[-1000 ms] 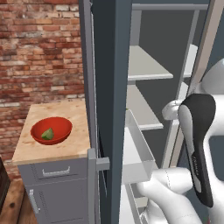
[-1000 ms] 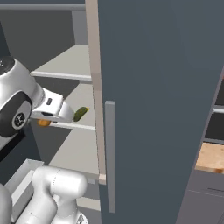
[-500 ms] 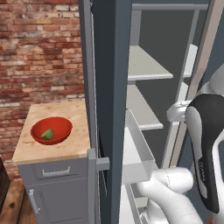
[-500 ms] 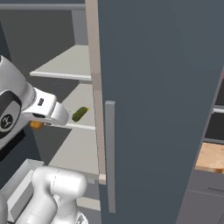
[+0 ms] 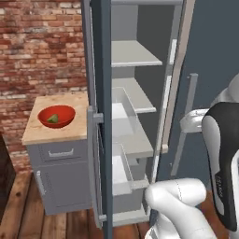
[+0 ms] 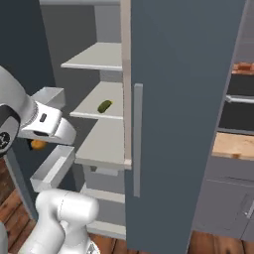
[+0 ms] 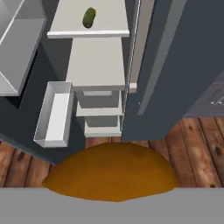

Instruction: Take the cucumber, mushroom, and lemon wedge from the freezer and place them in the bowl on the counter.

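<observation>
Whole scene sits differently in both base views vs 1 s ago, so the cam moved with the base; bowl, table and freezer didn't. Pincer is now further from the cucumber than before, pulled back off the shelf edge.

L to R, left base view: brick wall at back, table in front of it w/ red bowl on top. Lemon wedge lies inside the bowl. Just right of the table is the freezer, door open, pale shelves showing.

Right base view: pincer at far left, closed narrow on the mushroom, brown cap poking out under the white hand. Cucumber lies alone on the middle freezer shelf, well apart from the pincer. Big slate door right of that, w/ 1 long grey handle.

Hand view: mushroom cap big at the bottom, fingertips hidden behind it. Cucumber at top on its shelf, clear door bin at left, wood floor below.
</observation>
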